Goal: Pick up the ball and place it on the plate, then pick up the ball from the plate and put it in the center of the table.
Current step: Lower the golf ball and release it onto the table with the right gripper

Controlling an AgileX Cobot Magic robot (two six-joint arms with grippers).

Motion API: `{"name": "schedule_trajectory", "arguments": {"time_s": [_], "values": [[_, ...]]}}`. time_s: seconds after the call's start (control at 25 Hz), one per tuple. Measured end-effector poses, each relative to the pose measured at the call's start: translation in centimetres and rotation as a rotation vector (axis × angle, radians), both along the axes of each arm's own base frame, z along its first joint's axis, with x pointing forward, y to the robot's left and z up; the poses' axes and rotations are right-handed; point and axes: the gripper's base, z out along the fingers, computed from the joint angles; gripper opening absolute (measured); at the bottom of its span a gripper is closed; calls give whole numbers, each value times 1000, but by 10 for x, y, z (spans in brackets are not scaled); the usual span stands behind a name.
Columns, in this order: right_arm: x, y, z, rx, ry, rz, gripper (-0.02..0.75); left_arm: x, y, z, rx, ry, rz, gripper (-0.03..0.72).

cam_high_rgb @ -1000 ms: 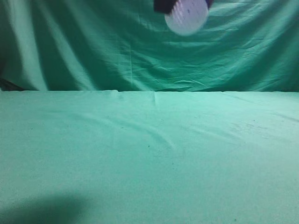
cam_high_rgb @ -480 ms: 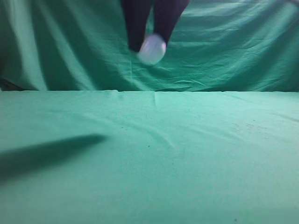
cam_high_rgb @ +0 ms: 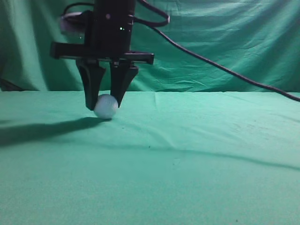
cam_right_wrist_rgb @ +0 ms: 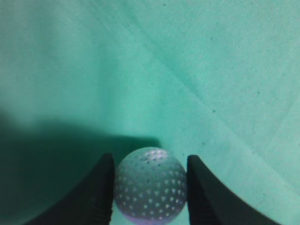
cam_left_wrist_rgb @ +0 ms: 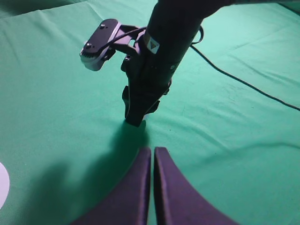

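Observation:
The white dimpled ball point(cam_high_rgb: 106, 107) sits between the black fingers of my right gripper point(cam_high_rgb: 103, 106), down at the green table point(cam_high_rgb: 197, 154), left of its middle. In the right wrist view the ball point(cam_right_wrist_rgb: 150, 183) fills the gap between the two fingers of that gripper point(cam_right_wrist_rgb: 150, 161), just over the cloth. My left gripper point(cam_left_wrist_rgb: 153, 150) is shut and empty, hovering over the table and facing the right arm point(cam_left_wrist_rgb: 154, 65). A white sliver of the plate point(cam_left_wrist_rgb: 2, 185) shows at the left edge of the left wrist view.
The right arm's black cable point(cam_high_rgb: 225, 70) hangs across the right side and trails over the cloth point(cam_left_wrist_rgb: 243, 82). The folded green curtain point(cam_high_rgb: 225, 42) hangs behind the table. The arm's dark shadow point(cam_high_rgb: 42, 129) lies on the cloth at the left.
My right gripper has carried the ball down and to the left, from the top of the exterior view to the table surface. Its shadow has shifted across the left of the cloth.

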Motion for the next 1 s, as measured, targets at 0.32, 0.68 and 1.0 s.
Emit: {"name": "schedule_trajectory", "arguments": {"time_s": [0.32, 0.68, 1.0], "values": [[8, -1, -1, 19, -21, -11, 315, 0, 0, 0, 0, 0, 0, 0], [6, -3, 27, 46, -50, -10, 525, 0, 0, 0, 0, -1, 1, 0], [-22, -33, 162, 196, -234, -10, 204, 0, 0, 0, -1, -5, 5, 0]]}}
